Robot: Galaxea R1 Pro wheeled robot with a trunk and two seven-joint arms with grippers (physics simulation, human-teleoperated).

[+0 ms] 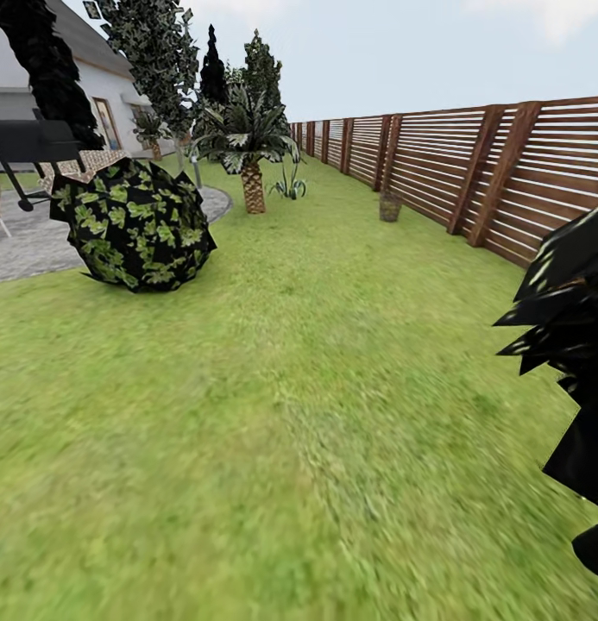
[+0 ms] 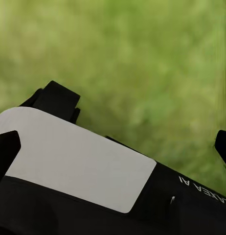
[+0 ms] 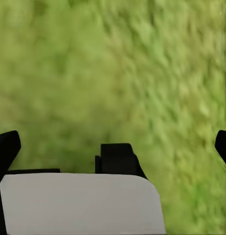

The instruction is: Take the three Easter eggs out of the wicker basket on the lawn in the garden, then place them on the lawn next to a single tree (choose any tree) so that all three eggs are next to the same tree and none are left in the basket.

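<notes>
Standing, seemingly, by the fence (image 1: 437, 164): wicker basket (image 1: 390, 206).

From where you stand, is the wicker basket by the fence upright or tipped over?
Upright, it seems: the basket stands on the lawn close to the fence, wider at the top. It is too far to tell if eggs are inside.

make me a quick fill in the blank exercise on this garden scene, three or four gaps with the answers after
1. The small tan woven wicker basket stands on the grass close to the brown slatted wooden ____.
2. The short palm with the scaly brown trunk stands beside the grey ____ circular patch.
3. The round dark bush with light green leaves sits on the ____ side of the head view.
4. Both wrist views look down on blurred green ____.

Missing words: fence; paved; left; grass
</notes>
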